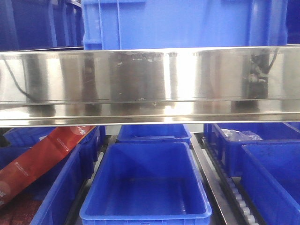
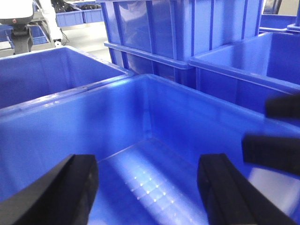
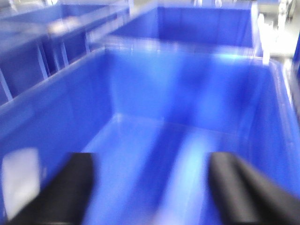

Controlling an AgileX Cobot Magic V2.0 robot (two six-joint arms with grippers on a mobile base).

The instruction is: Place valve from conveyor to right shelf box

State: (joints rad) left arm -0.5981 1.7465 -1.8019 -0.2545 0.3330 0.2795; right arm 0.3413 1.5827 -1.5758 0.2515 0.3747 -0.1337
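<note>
Glossy blue plastic bins (image 1: 145, 187) sit beneath a polished, mirror-bright stainless steel shelf rail (image 1: 150, 84), faintly smudged.

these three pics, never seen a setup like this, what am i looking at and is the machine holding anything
This is a two-armed robot on a mobile base, seen through three cameras at one moment. The front-facing view looks at shelving: a shiny steel shelf edge runs across, with an empty blue bin below it and more blue bins either side. A red package lies in the bins on the left of that view.

The other two views come from cameras on the robot's wrists. The black shapes at the bottom are the fingers. The left gripper is open over an empty blue box. The right gripper is open too, over another blue box, though that view is blurred. Neither holds anything. No valve shows, but roller conveyor track does, under the bins in the front-facing view.
</note>
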